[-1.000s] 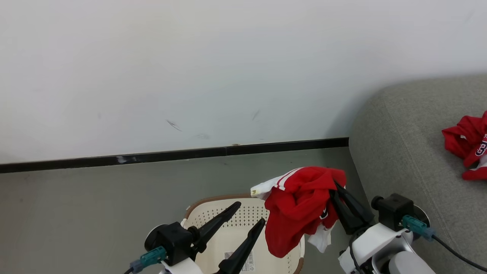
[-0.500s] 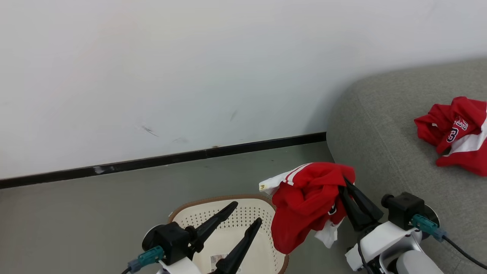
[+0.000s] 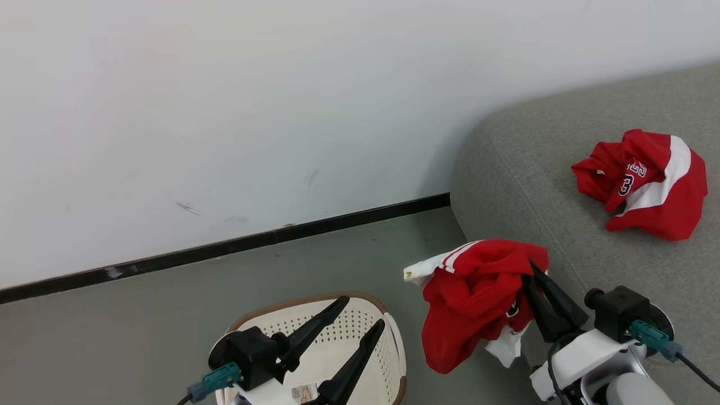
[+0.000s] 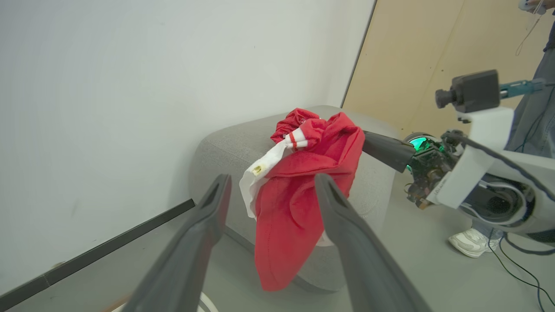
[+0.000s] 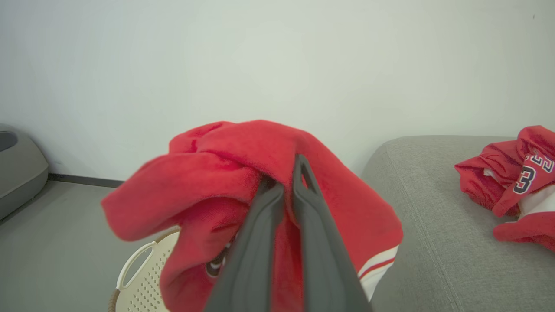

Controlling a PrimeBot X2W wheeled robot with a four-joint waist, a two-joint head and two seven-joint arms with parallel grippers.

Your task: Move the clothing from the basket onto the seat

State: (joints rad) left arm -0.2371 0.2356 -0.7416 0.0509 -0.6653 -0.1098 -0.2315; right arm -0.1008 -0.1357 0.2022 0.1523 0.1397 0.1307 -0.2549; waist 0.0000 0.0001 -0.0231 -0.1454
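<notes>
Nearest the camera, the left tool (image 3: 363,312) hangs over the basket (image 3: 388,344) with its fingers spread wide and nothing between them. Beside it the right tool (image 3: 534,275) is pinched shut on a red garment (image 3: 472,304). The bunched garment is in the air above the floor, between the basket and the sofa (image 3: 534,169), with its white-striped hem trailing to the left. A second garment (image 3: 647,185) already lies crumpled on the sofa cushion, well beyond the rounded edge, with the wall (image 3: 281,112) behind.

The step in hand looks like the carry to the sofa. It would go best with the bundle raised enough for its low-hanging end to clear the sofa's edge, then taken well over the cushion before the fingers part. A release near the edge could let the cloth slide to the floor. Setting it down beside the second garment, not on top of it, would keep both easy to see. The left tool seems best held where it is, clear of the dangling hem.

A dark, white-edged "3" reads on the second garment; the smaller figures above it are not clear. A label (image 3: 304,392) on the basket bottom is too small to read.
</notes>
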